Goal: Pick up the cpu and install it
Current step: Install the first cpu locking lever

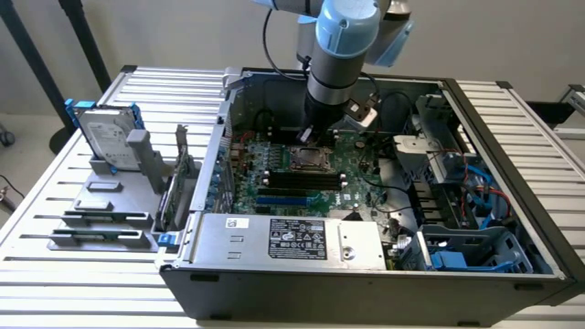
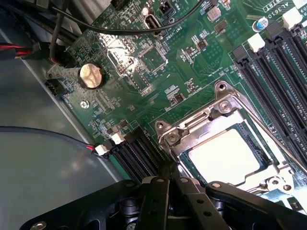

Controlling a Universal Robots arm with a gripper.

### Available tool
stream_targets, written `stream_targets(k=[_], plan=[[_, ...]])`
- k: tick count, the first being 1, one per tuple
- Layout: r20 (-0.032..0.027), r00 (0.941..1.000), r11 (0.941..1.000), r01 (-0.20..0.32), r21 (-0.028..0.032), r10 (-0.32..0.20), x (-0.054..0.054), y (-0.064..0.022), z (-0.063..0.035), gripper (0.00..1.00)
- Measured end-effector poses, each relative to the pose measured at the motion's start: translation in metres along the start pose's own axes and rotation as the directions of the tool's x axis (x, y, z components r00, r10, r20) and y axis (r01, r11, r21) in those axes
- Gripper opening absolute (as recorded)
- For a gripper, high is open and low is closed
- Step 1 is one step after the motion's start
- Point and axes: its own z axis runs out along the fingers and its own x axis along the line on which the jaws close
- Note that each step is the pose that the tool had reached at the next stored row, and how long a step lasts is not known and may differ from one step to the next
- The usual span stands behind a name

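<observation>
I've got the arm point(image 1: 340, 65) reaching down into the open PC case point(image 1: 498, 226), gripper point(image 2: 169, 176) low over the motherboard point(image 1: 302, 179). Landmark is the CPU socket point(image 2: 230, 143). The cpu point(image 2: 225, 155) is sitting flat inside the socket frame, bright metal top facing up, squared to the frame edges as far as I can see. Pincer is fully closed, fingers point(image 2: 158, 196) pressed together with nothing between them, tip just beside the socket's metal bracket edge, at the corner with the two screws; I can't tell if it actually touches the bracket. RAM slots point(image 2: 273, 72) run along one side of the socket, very close to its frame, so little room there. A second bank of black slots point(image 2: 136, 153) sits right against the opposite socket corner, next to the fingers. Away from the socket, past a stretch of bare board with small chips, there's the coin battery point(image 2: 91, 75), well apart from the socket. Black cable point(image 2: 120, 29) crosses above the board beyond that. In the exterior view, the power supply point(image 1: 292, 240) blocks the near side of the socket, the drive cage point(image 1: 475, 247) with blue parts closes off the exterior view's right, and case walls box the rest. Outside the case, well clear of the socket on the exterior view's left, the hard drive point(image 1: 105, 137) stands upright in a grey holder point(image 1: 101, 223).
</observation>
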Motion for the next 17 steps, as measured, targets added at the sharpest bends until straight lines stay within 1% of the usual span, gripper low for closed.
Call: stream_targets(k=[9,12,15,17], plan=[[0.0119,0.9999,0.9998,-0.007,0.0178,0.007,-0.0001,0.0021,-0.0004,0.11],[0.0126,0.9999,0.9998,-0.008,0.0200,0.007,-0.0001,0.0025,-0.0011,0.11],[0.0132,0.9999,0.9998,-0.008,0.0204,0.007,0.0002,0.0029,-0.0024,0.11],[0.0125,0.9999,0.9998,-0.008,0.0207,0.007,0.0006,0.0032,-0.0028,0.11]])
